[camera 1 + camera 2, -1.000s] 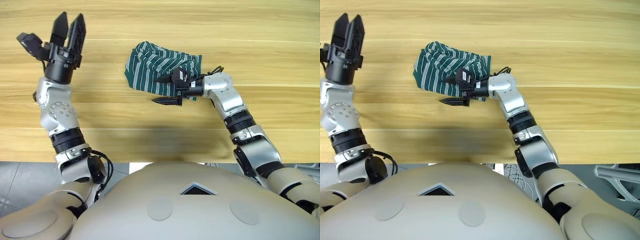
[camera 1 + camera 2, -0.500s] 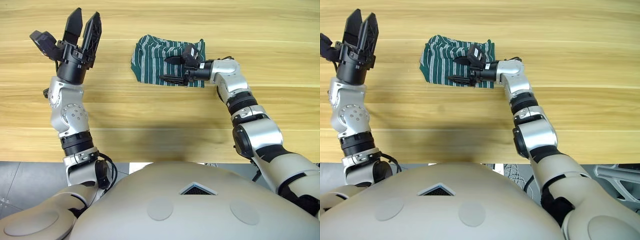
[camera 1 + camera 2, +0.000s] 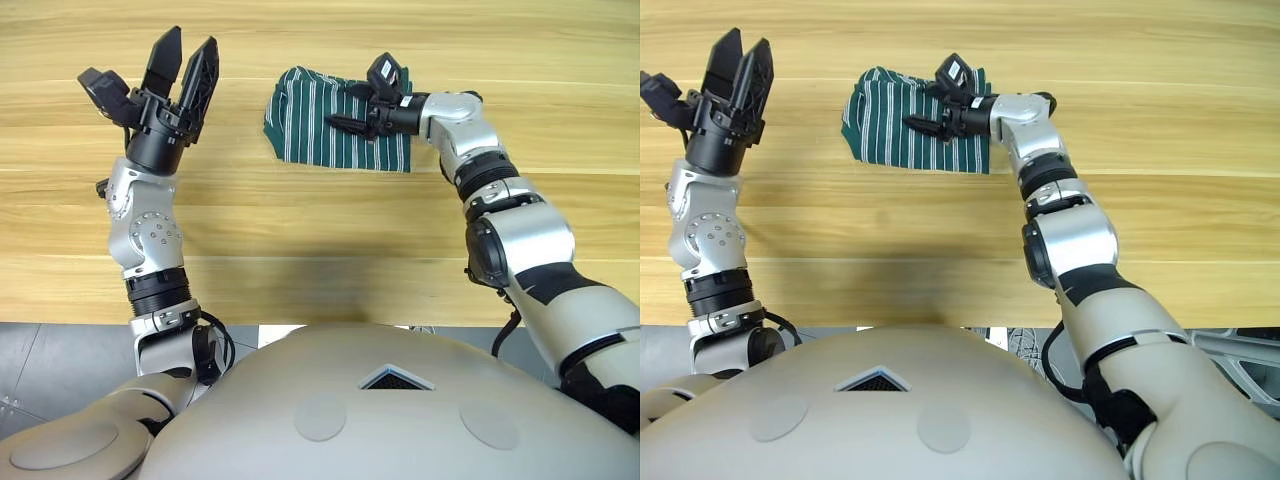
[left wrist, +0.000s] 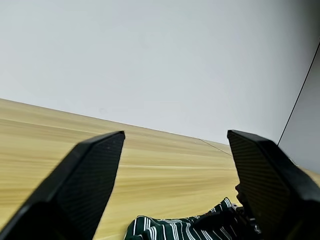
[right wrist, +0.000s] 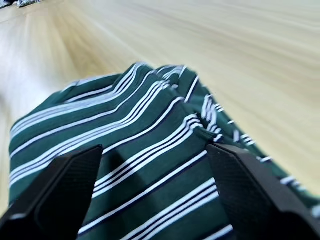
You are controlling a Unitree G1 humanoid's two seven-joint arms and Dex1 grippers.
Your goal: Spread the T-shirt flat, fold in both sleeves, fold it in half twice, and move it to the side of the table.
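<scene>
The T-shirt (image 3: 305, 125) lies on the wooden desk (image 3: 300, 230) as a compact, roughly rectangular bundle of dark green cloth with thin white stripes, its layers slightly rumpled along one edge. The right hand (image 3: 350, 107) is over the end of the bundle nearest its own arm, its two black fingers (image 5: 60, 190) spread apart and pointing across the cloth toward the left hand's side. The striped fabric runs beneath and between them and reaches on past their tips. They pinch nothing, and it is not possible to tell whether they rest on the cloth or hang just above it. The left hand (image 3: 190, 45) is held up off the desk with its fingers (image 4: 85, 185) pointing up and away from the robot, also spread, with nothing between them. The shirt lies well apart from this hand, off toward the right hand's side. In the left wrist view the shirt's striped edge shows low between the two fingers, with the desk stretching away behind it to a pale wall (image 4: 150, 60).
</scene>
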